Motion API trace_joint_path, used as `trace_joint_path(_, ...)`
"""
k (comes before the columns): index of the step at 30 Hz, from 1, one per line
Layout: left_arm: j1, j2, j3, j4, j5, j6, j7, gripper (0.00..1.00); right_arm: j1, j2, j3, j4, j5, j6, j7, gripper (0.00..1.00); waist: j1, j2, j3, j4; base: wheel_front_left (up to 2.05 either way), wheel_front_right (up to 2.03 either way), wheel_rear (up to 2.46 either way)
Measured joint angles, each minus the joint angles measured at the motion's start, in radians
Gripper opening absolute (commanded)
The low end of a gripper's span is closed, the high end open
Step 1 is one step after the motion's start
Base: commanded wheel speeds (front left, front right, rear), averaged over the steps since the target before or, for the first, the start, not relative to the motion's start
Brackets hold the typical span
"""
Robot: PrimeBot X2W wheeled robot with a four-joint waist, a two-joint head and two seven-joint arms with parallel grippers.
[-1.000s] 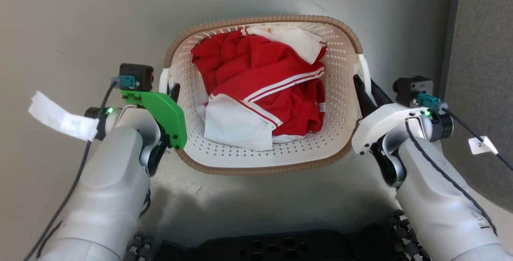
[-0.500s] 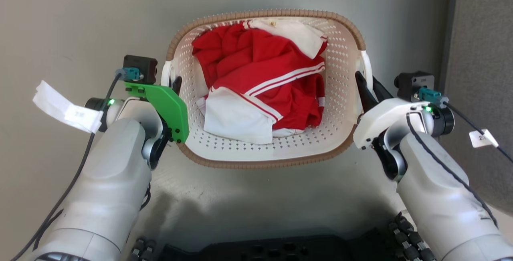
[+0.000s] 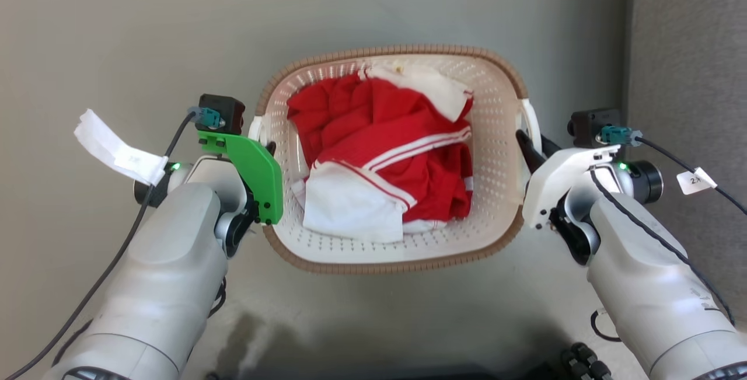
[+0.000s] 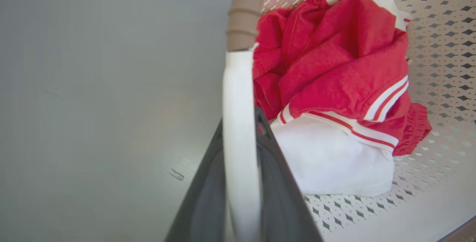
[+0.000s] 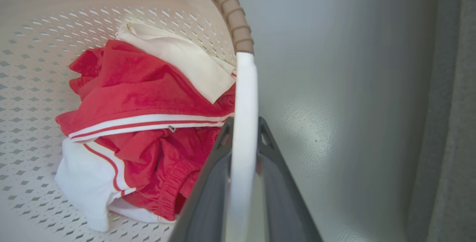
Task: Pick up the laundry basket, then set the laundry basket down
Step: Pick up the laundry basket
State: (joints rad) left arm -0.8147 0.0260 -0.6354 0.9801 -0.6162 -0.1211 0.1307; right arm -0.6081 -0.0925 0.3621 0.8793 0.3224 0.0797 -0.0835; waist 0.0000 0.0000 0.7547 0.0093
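Note:
The laundry basket [image 3: 402, 266], cream perforated plastic with a brown rim, hangs between my two arms above the grey floor. Crumpled red and white clothes [image 3: 385, 158] lie inside it. My left gripper [image 3: 265, 149] is shut on the basket's left white handle [image 4: 238, 97]; in the left wrist view the dark fingers [image 4: 277, 182] clamp that handle from both sides. On the opposite side my right gripper [image 3: 528, 143] is shut on the right white handle [image 5: 245, 86], whose band runs between the fingers [image 5: 208, 197] in the right wrist view.
Smooth grey floor [image 3: 117, 30] surrounds the basket. A darker grey upholstered piece of furniture stands along the right side, close to my right wrist. White cable tags [image 3: 117, 149] hang off both wrists. A bit of my dark base [image 3: 583, 362] shows at the bottom.
The whole picture has shifted: the camera moved, and my dark base has almost left the bottom edge. The basket and both grippers stay together, each grip on its handle unchanged.

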Motion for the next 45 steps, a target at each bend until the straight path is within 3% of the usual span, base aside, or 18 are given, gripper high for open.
trace_joint_path(25,0.088,0.012,-0.090,0.013,-0.226,0.007,0.212,0.00,-0.003,0.030,0.053,0.199,0.083,0.035,0.229,0.00,-0.0001,0.0000,-0.307,-0.035,0.00,0.00,0.00)
trace_joint_path(45,0.162,0.008,-0.089,0.072,-0.322,0.007,0.318,0.00,0.007,0.047,0.069,0.277,0.157,0.052,0.350,0.00,-0.0001,0.0000,-0.521,-0.045,0.00,0.00,0.00)
